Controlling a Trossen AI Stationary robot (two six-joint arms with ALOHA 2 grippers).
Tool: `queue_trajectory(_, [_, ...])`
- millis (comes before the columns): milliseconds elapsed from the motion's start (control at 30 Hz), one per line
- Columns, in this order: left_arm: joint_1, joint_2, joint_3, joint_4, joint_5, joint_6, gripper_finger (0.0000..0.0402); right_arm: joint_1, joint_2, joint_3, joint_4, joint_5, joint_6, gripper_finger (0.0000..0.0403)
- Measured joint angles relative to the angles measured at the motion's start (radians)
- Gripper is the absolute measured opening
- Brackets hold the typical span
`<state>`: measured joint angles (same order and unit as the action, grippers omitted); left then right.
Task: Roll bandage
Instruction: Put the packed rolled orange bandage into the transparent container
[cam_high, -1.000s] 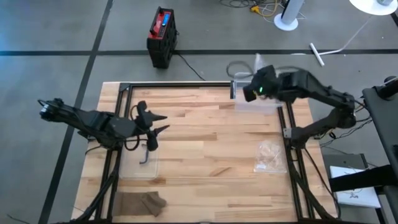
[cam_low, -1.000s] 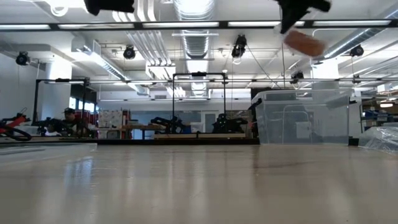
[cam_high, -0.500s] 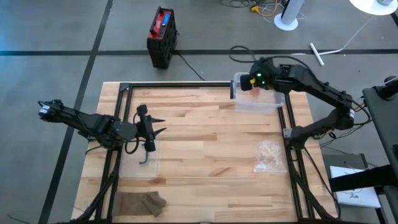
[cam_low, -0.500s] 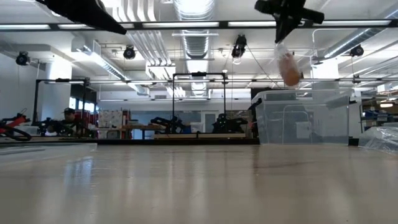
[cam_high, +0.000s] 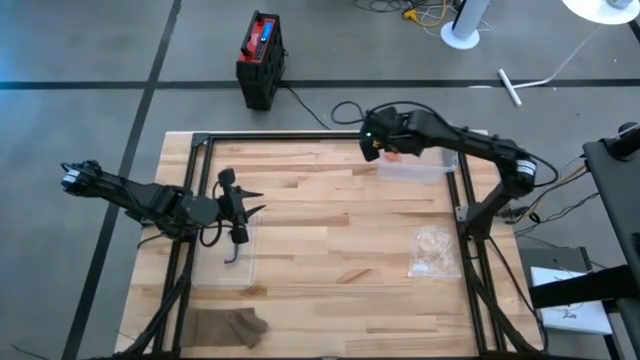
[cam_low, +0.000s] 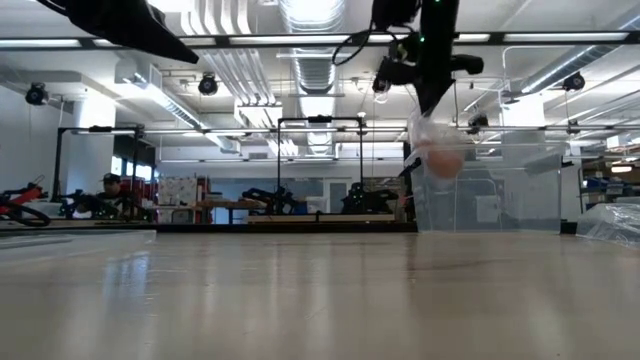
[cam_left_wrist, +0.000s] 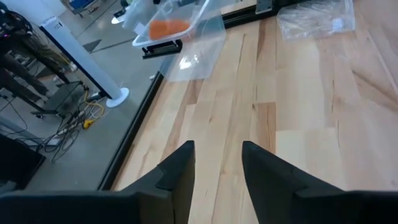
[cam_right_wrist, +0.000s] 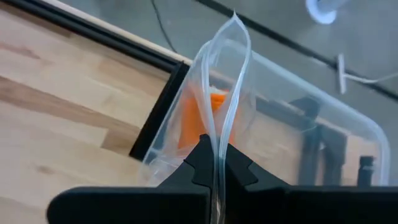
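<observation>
A clear plastic bag (cam_low: 437, 150) with an orange bandage (cam_right_wrist: 198, 121) inside it hangs over the table's far right part, over the left part of a clear bin (cam_high: 425, 162). My right gripper (cam_high: 376, 146) is shut on the bag and shows above it in the low view (cam_low: 432, 100). My left gripper (cam_high: 247, 208) hovers above the table's left part. It is open, and only bare wood shows between its fingers (cam_left_wrist: 217, 171). The left wrist view shows the bag (cam_left_wrist: 177, 28) far ahead. My right gripper pinches the bag's top edge (cam_right_wrist: 215, 148) between its two fingers, both clear walls together. The fingers slant down from the far right. The bag hangs below them, clear of the table, with the orange bandage (cam_low: 442, 160) in its lower part.
An empty crumpled clear bag (cam_high: 435, 250) lies by the right rail. A brown crumpled cloth (cam_high: 228, 325) lies at the near left. A flat clear sheet (cam_high: 228, 265) lies under my left gripper. The black frame (cam_high: 290, 138) runs around the tabletop.
My right gripper has swung over the clear bin toward the table's left and down. The bag has gone with it and now hangs straight below the fingers. My left gripper has sunk a little and rolled about its own axis.
</observation>
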<state>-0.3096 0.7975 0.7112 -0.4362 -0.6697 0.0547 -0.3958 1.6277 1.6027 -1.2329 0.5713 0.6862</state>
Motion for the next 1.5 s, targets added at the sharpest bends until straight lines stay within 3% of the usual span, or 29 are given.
queue_trajectory(433, [0.000, 0.000, -0.001, -0.001, 0.000, -0.008, 0.0137, -0.050, 0.010, 0.000, 0.076, 0.106, -0.130, 0.0000])
queue_trajectory(733, [0.000, -0.001, -0.001, -0.010, 0.000, -0.012, 0.0113, -0.008, 0.010, -0.029, 0.064, 0.011, -0.043, 0.0000])
queue_trajectory(1033, [0.000, 0.000, -0.001, -0.032, 0.000, -0.020, 0.0094, 0.087, -0.029, -0.175, 0.061, -0.014, 0.213, 0.0000])
queue_trajectory(1300, [0.000, 0.001, -0.001, -0.028, 0.000, -0.039, 0.0087, 0.084, -0.029, -0.231, 0.124, -0.077, 0.233, 0.0001])
queue_trajectory(1500, [0.000, 0.003, -0.001, -0.028, 0.000, -0.040, 0.0088, 0.057, -0.030, -0.230, 0.133, -0.119, 0.229, 0.0047])
